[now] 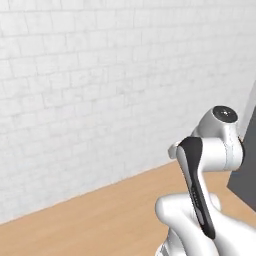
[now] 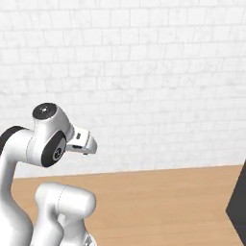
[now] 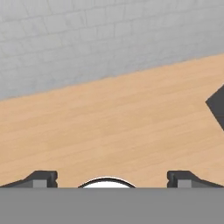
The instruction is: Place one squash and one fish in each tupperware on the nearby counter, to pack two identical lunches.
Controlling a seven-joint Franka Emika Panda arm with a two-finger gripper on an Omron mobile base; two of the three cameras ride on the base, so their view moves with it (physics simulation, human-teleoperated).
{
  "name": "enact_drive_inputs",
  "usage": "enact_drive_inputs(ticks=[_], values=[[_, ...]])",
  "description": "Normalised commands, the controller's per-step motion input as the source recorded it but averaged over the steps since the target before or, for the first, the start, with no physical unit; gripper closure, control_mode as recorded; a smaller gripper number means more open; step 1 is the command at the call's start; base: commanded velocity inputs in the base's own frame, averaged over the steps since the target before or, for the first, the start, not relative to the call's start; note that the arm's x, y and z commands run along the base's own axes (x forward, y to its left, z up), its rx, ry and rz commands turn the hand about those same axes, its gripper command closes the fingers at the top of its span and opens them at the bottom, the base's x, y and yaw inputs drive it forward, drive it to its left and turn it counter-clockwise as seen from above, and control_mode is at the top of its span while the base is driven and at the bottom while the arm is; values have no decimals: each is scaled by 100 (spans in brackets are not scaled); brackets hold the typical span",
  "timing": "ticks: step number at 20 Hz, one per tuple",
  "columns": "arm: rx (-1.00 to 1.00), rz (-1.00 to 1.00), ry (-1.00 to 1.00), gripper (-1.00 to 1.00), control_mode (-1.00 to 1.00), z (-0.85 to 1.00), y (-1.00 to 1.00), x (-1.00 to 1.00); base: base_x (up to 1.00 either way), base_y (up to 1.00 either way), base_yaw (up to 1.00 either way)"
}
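White painted brick wall (image 2: 144, 72) spans the back in both base views and runs along the top of the hand view. Below it, the long light-brown wooden floor (image 1: 100, 215) meets the wall in a straight seam; grain runs along its length. White Franka arm with dark joints (image 1: 210, 150) is folded up, elbow high, at lower right of the left base view and lower left of the right base view. A dark grey flat-sided object (image 2: 239, 206) cuts in at the right edge of all three views; too cropped to tell what it is. Claw (image 3: 112, 178) is fully spread, nothing between the two small dark fingertips (image 3: 41, 178), which sit far apart at the bottom of the hand view, hovering over bare wood.
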Motion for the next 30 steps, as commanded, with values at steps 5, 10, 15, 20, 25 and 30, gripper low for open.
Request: enact_drive_inputs(ticks=[5, 10, 15, 20, 25, 30], values=[[0, 0, 0, -100, 100, 0, 0, 0, 56, -66, -51], [0, 0, 0, -100, 100, 0, 0, 0, 58, -64, -53], [0, 0, 0, -100, 100, 0, 0, 0, 63, -36, -55], [0, 0, 0, -100, 100, 0, 0, 0, 66, 20, -51], [0, 0, 0, -100, 100, 0, 0, 0, 52, 17, -51], [0, 0, 0, -100, 100, 0, 0, 0, 32, -4, -54]])
